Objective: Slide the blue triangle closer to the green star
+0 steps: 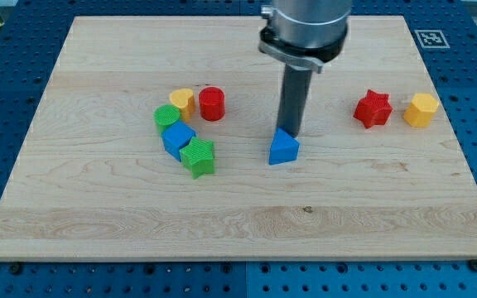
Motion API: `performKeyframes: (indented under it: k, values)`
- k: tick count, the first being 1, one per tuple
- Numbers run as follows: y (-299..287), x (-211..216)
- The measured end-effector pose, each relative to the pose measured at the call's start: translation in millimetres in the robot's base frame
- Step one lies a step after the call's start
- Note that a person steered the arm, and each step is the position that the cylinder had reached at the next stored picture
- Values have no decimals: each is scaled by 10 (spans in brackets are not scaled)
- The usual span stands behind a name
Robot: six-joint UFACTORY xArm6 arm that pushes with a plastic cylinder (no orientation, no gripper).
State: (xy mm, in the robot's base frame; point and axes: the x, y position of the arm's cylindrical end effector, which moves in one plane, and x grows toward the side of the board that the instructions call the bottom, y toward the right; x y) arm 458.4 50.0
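Note:
The blue triangle (283,148) lies near the middle of the wooden board. The green star (198,157) lies to its left, about a hundred pixels away, touching a blue cube (177,138). My tip (291,132) stands right at the triangle's upper edge, on its top right side, and looks to be touching it. The dark rod rises straight up from there to the arm's grey flange at the view's top.
A green cylinder (167,117), a yellow heart (182,101) and a red cylinder (212,103) cluster above the blue cube. A red star (373,108) and a yellow hexagon (421,110) sit at the view's right. The board (238,223) rests on a blue perforated table.

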Motion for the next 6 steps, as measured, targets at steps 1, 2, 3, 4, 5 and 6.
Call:
performKeyframes:
  k: [1,2,3,4,5,6]
  values:
    - [-245,-11]
    - [-136,-227]
    - [386,-248]
    - [721,18]
    - [659,311]
    - [171,392]
